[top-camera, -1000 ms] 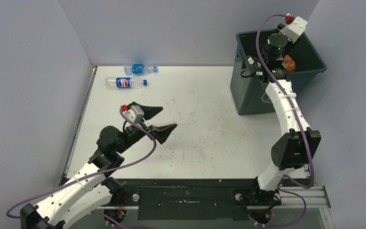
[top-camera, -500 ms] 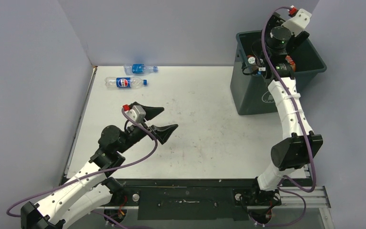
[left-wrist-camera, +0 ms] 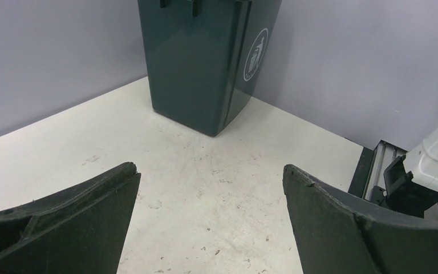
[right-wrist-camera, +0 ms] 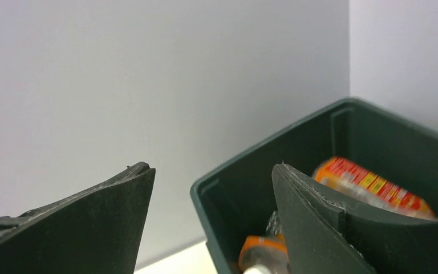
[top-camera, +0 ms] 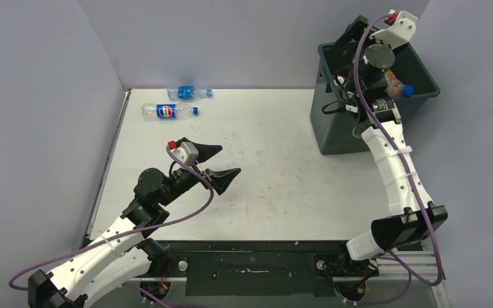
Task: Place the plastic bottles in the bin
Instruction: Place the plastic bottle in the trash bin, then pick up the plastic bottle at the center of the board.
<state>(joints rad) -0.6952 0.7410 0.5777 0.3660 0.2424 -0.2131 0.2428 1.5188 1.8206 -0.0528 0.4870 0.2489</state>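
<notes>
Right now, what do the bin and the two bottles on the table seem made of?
The bin looks like moulded hard plastic, dark, with a dull sheen. The nearer bottle and the farther bottle seem thin clear plastic, see-through beside blue labels.

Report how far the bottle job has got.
Done: several bottles lie in the bin. In hand: nothing; the right gripper hangs open above the bin's edge, the left gripper open above the table. Left: two blue-labelled bottles at its far edge.
</notes>
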